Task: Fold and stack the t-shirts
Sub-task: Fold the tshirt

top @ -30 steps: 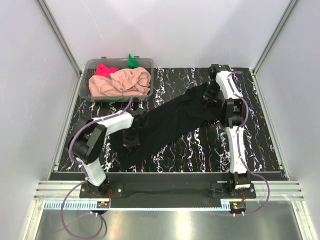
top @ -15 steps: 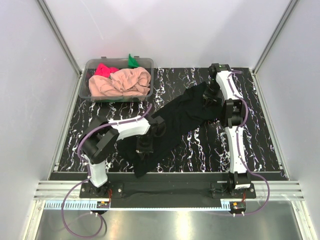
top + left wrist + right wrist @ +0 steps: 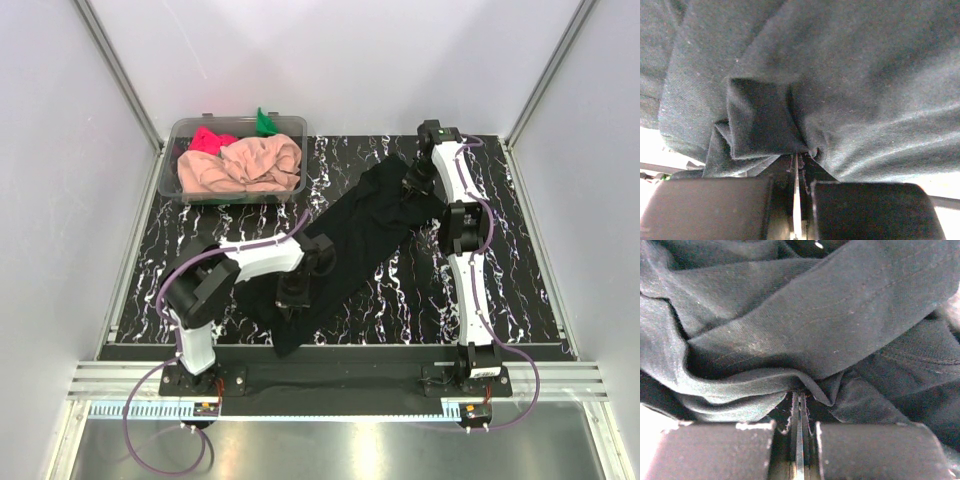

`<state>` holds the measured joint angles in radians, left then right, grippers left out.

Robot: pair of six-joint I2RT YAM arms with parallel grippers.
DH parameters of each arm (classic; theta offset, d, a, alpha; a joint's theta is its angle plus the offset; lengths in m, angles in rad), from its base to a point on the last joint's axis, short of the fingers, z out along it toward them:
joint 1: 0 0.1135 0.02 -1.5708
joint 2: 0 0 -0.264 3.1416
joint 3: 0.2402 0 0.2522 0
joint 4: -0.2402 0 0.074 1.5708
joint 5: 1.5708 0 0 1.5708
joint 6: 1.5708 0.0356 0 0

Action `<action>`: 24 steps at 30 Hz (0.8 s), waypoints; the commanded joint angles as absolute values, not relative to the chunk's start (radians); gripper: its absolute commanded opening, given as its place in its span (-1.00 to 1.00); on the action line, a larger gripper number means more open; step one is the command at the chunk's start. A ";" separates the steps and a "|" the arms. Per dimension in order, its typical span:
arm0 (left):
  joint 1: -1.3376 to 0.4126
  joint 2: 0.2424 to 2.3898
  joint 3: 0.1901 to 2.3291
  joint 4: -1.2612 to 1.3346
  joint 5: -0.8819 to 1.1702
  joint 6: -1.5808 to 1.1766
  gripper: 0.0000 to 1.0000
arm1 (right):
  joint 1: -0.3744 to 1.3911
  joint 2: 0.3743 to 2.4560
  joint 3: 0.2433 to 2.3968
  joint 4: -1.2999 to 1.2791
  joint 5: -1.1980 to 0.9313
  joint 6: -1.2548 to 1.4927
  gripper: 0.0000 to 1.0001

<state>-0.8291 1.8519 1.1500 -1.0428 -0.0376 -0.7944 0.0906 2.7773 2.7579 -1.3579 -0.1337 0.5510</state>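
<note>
The large black t-shirt (image 3: 350, 235) stretches diagonally across the marble table, from the far right down to the near middle. My left gripper (image 3: 293, 292) is shut on its near end; in the left wrist view (image 3: 797, 152) the cloth (image 3: 850, 90) bunches at the closed jaws. My right gripper (image 3: 415, 180) is shut on its far end; the right wrist view (image 3: 800, 392) shows folds of black cloth (image 3: 805, 325) pinched there. The peach-pink t-shirt (image 3: 240, 165), the bright pink-red one (image 3: 208, 138) and the green one (image 3: 264, 122) lie crumpled in the tub.
The clear plastic tub (image 3: 180, 190) stands at the far left of the black marble tabletop (image 3: 400, 300). White walls with metal rails close in the left, right and back sides.
My left gripper has moved right and nearer with the shirt's end, dragging the cloth toward the front edge. My right gripper shifted slightly farther back. The shirt is now lying at a steeper slant.
</note>
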 commanded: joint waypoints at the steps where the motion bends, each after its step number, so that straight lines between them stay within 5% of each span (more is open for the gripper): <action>1: -0.861 1.833 1.135 -0.917 0.003 -0.805 -1.00 | 0.089 2.813 2.764 -1.255 -0.173 0.565 -1.00; 24: -0.969 1.986 1.356 -0.867 0.072 -0.683 -1.00 | 0.161 2.769 2.775 -1.195 -0.314 0.538 -1.00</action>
<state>-0.9497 1.9545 1.3212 -0.9920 0.0422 -0.7052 0.1452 2.7785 2.7541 -1.2118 -0.2596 0.5430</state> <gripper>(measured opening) 0.012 0.018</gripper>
